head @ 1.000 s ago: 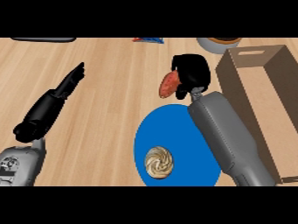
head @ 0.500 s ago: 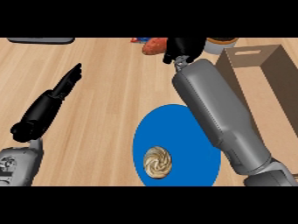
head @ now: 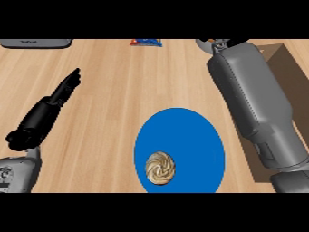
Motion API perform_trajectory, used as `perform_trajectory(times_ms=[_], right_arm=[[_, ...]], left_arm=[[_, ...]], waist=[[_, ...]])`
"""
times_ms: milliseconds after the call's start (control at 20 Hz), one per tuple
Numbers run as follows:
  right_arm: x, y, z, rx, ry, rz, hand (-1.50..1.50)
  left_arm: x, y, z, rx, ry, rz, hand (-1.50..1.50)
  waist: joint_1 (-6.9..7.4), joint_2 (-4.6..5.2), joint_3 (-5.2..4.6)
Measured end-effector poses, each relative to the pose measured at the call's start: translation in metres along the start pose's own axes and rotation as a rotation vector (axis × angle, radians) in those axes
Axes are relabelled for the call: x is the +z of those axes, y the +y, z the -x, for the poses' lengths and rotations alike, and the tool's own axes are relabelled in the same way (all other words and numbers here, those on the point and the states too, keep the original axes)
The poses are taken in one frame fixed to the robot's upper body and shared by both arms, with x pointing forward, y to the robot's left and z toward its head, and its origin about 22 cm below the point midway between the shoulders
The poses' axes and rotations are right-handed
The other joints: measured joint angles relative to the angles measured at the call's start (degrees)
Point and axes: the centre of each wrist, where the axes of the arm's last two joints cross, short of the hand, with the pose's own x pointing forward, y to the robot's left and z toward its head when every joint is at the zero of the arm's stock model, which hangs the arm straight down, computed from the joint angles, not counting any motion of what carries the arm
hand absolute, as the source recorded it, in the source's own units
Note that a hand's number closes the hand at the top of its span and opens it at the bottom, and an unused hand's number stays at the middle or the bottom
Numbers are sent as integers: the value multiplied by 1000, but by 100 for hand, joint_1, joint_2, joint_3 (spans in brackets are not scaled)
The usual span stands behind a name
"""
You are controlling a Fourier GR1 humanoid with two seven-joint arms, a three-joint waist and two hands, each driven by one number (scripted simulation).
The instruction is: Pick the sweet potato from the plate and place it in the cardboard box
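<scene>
The light wooden table (head: 117, 90) carried a blue plate (head: 183, 131) near the middle and a cardboard box (head: 287, 61) at the right. At the far edge lay a grey object (head: 35, 43), left, and a blue-red packet (head: 147, 43).

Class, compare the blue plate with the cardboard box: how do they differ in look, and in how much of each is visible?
The plate is blue and round; the cardboard box is brown with straight walls. The plate lies flat and shows almost whole, carrying a swirled tan item; the cardboard box has raised sides and is largely hidden behind the right forearm. Both rest on the wooden counter.
</scene>
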Motion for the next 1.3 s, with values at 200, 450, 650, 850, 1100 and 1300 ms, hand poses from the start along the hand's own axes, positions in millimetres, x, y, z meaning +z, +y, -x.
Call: perform_trajectory(times_ms=[200,450,650,850,1100,1300], right_arm=[[-26,-16,20,-9,70,39,150],[-54,-13,66,90,131,-24,150],[-72,-12,102,134,202,-200,150],[-80,-10,136,154,241,-341,150],[-85,-6,178,203,285,-504,-150],[-82,-9,205,166,263,-618,-150]], left_arm=[[0,4,1,-2,7,-9,0],[1,5,2,-7,9,-13,0],[0,3,2,-11,15,-22,0],[3,4,5,-9,17,-24,0],[-2,5,-2,-11,12,-22,0],[1,2,2,-9,12,-14,0]], waist=[[-47,-11,0],[-89,-18,1],[-141,-32,3],[-131,-29,2],[-122,-23,3],[-114,-23,3]])
